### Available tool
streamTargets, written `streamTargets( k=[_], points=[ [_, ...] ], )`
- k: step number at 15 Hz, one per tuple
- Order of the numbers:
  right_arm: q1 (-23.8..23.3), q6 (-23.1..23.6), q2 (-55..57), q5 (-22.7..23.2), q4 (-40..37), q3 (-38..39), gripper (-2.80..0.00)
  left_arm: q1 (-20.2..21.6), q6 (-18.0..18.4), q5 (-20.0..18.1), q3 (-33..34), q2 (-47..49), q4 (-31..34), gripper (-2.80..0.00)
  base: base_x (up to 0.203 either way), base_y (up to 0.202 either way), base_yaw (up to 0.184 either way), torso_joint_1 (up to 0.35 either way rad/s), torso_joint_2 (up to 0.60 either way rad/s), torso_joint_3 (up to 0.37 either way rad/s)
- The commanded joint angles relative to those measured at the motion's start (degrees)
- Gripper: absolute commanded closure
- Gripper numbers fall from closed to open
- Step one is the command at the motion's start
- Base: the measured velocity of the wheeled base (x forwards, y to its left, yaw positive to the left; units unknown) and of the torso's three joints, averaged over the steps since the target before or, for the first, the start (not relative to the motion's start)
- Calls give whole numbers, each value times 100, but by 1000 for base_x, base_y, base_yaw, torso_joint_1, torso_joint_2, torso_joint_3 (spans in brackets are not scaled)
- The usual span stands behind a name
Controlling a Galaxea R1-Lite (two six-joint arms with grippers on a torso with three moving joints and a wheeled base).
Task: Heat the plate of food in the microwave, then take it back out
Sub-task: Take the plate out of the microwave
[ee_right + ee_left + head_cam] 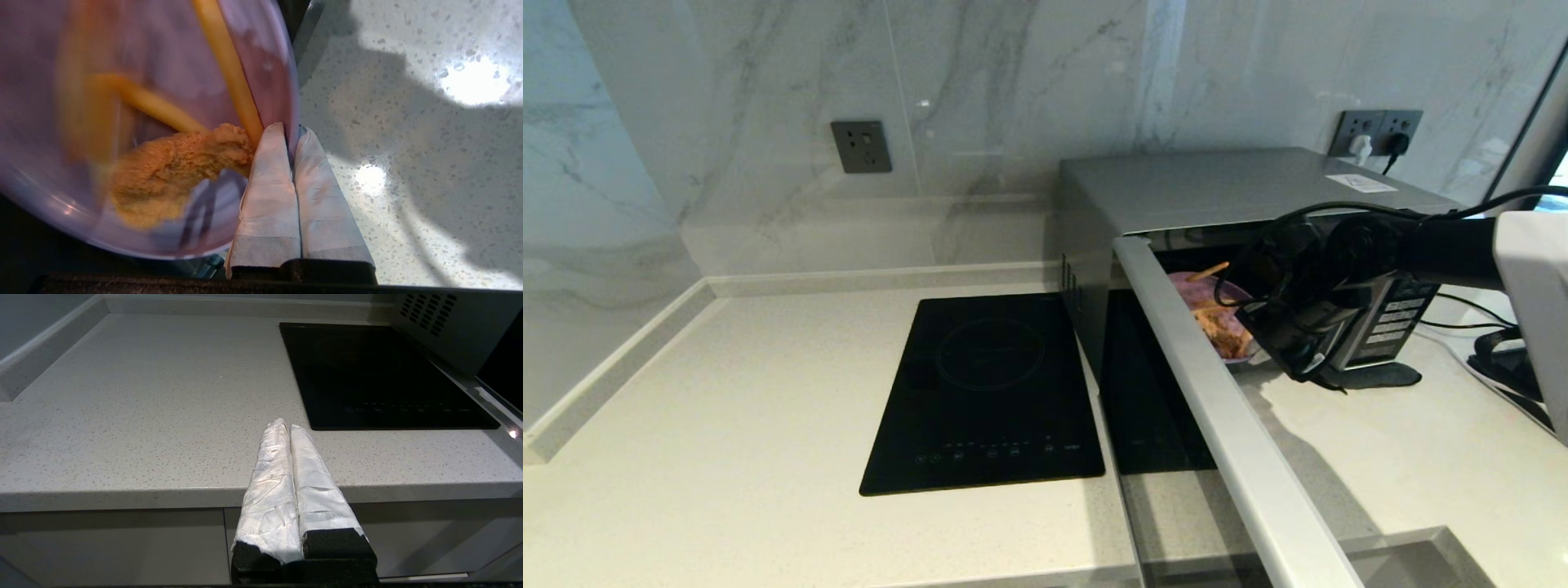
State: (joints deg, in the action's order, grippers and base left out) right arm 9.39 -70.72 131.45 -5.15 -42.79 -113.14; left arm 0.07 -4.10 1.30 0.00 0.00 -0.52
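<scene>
The silver microwave (pixel 1217 192) stands at the back right with its door (pixel 1217 408) swung wide open toward me. The lilac plate of food (pixel 1217 314) shows at the mouth of the cavity, half hidden behind the door and my right arm. In the right wrist view the plate (pixel 261 53) carries fries (pixel 229 69) and a fried chicken piece (pixel 175 167). My right gripper (pixel 291 131) is shut on the plate's rim, one finger inside and one outside. My left gripper (pixel 286 426) is shut and empty, parked over the counter's front edge.
A flat black induction cooktop (pixel 988 392) lies left of the microwave. The speckled counter (pixel 727 408) stretches to the left wall. Wall sockets (pixel 1376 131) with plugs sit behind the microwave, and black cables (pixel 1494 343) trail at the right.
</scene>
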Motion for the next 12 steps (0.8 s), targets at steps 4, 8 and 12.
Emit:
streamTargets(
  k=[4, 8, 12],
  points=[
    [-7, -38, -46, 89, -54, 3, 0, 1, -3, 2, 0, 9, -1, 0, 0, 0, 0, 0, 0, 0],
    [-16, -38, -122, 67, -63, 11, 0, 1, -3, 2, 0, 9, -1, 0, 0, 0, 0, 0, 0, 0],
    [-16, -31, -239, 49, -72, 68, 0, 1, -3, 2, 0, 9, -1, 0, 0, 0, 0, 0, 0, 0]
  ],
)
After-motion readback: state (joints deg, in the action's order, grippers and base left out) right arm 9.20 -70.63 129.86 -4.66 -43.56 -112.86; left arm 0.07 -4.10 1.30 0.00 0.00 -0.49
